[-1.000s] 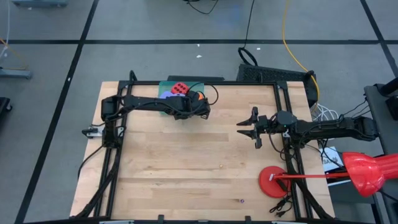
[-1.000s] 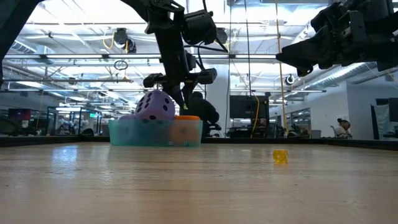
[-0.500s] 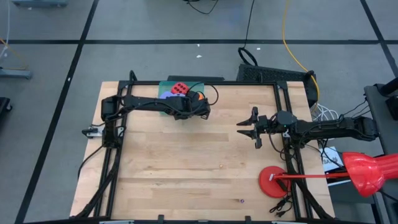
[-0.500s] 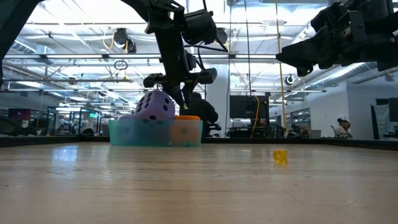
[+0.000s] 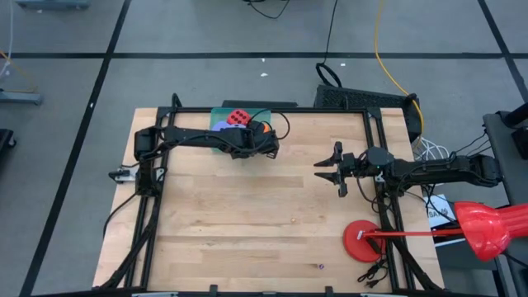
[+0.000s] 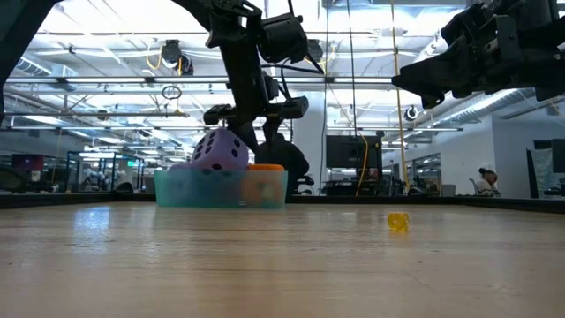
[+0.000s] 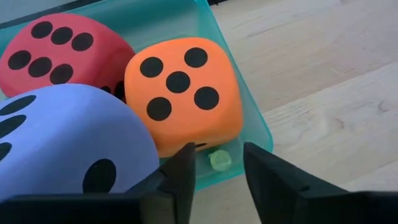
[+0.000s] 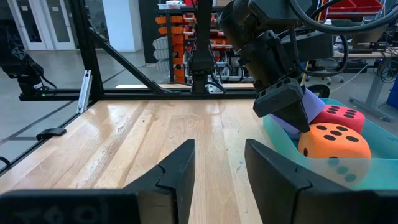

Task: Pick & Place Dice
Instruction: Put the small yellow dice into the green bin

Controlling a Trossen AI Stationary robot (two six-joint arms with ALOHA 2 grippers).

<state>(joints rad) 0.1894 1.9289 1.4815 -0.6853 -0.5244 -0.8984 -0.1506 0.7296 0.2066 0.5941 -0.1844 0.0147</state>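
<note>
Orange die (image 7: 183, 93) sits in the teal tray (image 7: 235, 93) at the bench's far edge, beside the red die (image 7: 56, 53) and a purple-blue die (image 7: 68, 143). Left gripper (image 7: 217, 168) hovers at the tray corner, fingers parted, gripping nothing: looks like the release step. Next: lift clear without nudging the dice. Versus earlier frames, only the left fingers have opened. Right gripper (image 5: 337, 176) waits mid-bench, part open, empty.

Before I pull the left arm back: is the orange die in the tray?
In. The orange die sits inside the tray wall beside the red die.
</note>
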